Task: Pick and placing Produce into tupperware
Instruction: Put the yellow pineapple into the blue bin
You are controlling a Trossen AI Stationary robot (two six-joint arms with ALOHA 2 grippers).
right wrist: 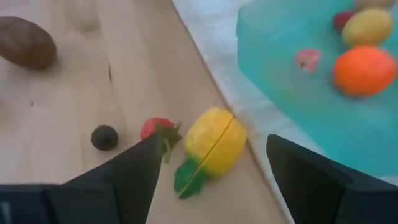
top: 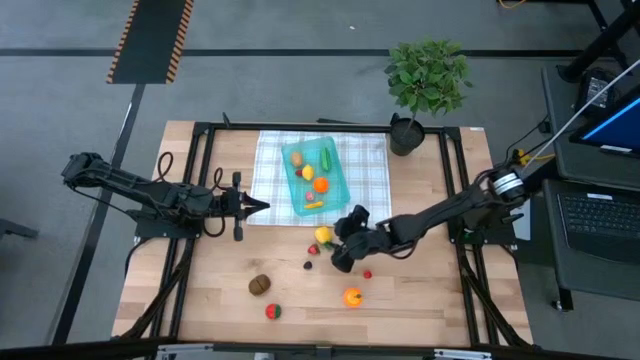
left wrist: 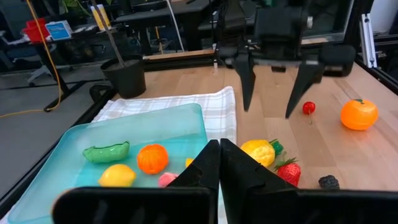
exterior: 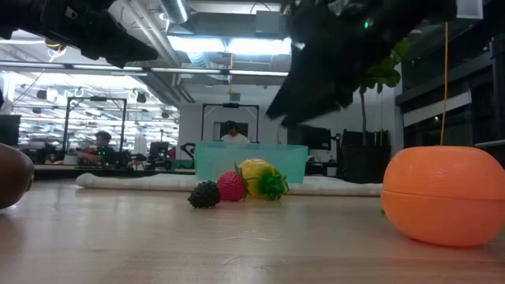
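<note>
The teal tupperware (top: pixel 330 190) rests on a white-green checked cloth (top: pixel 270 165) and holds an orange (left wrist: pixel 152 158), a lemon (left wrist: pixel 117 175), a green piece (left wrist: pixel 106 151) and other produce. Just off the cloth's near edge, a yellow fruit with a green leaf (right wrist: pixel 214 142), a strawberry (right wrist: pixel 157 127) and a blackberry (right wrist: pixel 104 137) lie on the table. My right gripper (top: pixel 338 243) hangs open above the table beside the yellow fruit, tilted down, touching nothing. My left gripper (top: pixel 262 207) is shut with nothing in it, at the cloth's left edge, above the table.
Loose on the near part of the table are a brown piece (top: pixel 260 285), a red-and-green piece (top: pixel 273 311), an orange (top: pixel 352 297) and a small red berry (top: pixel 367 273). A potted plant (top: pixel 425 85) stands at the far right corner of the cloth.
</note>
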